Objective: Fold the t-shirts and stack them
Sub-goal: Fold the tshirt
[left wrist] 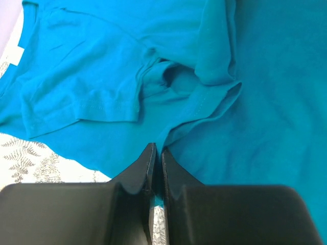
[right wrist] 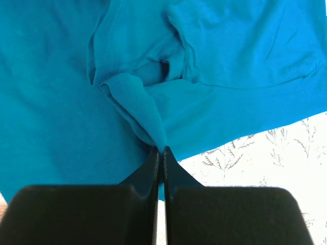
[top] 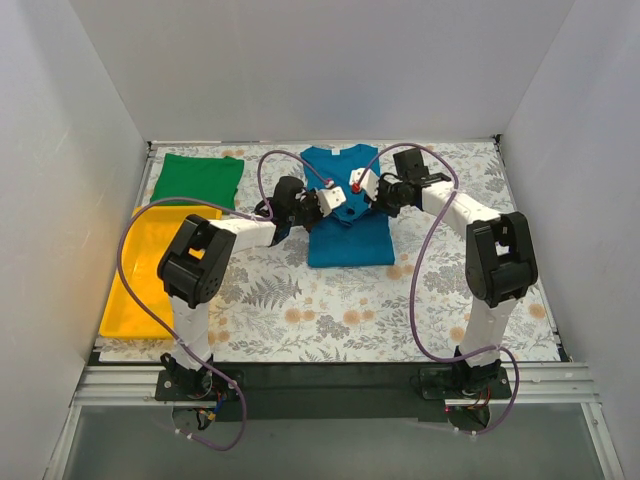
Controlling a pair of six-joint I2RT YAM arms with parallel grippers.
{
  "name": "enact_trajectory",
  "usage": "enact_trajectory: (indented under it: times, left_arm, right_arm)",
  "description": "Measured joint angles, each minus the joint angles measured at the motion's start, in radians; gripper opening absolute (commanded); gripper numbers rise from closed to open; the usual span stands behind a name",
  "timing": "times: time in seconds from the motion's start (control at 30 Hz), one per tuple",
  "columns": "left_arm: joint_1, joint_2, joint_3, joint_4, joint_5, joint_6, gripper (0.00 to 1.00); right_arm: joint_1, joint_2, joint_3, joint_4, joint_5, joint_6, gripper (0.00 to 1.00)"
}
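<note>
The teal-blue t-shirt (top: 347,232) lies in the middle of the table, collar toward the far wall, sides partly folded in. My left gripper (top: 322,204) is shut on its left edge; in the left wrist view the cloth (left wrist: 102,76) runs into the closed gripper (left wrist: 158,149). My right gripper (top: 364,188) is shut on the right edge; in the right wrist view a pinched fold of the shirt (right wrist: 138,104) rises from the closed gripper (right wrist: 162,150). The bright green t-shirt (top: 198,178) lies folded at the far left.
A yellow tray (top: 146,270) sits at the left, just in front of the green t-shirt. A leaf-patterned cloth (top: 330,310) covers the table. White walls close in the left, right and far sides.
</note>
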Motion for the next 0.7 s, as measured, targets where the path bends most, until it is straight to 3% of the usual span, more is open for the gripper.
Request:
enact_trajectory:
  times: [0.7]
  left_arm:
    - [0.013,0.032,0.029,-0.005,-0.043,-0.016,0.0]
  right_arm:
    - [0.0,0.064,0.053,0.037,0.033,0.057,0.04]
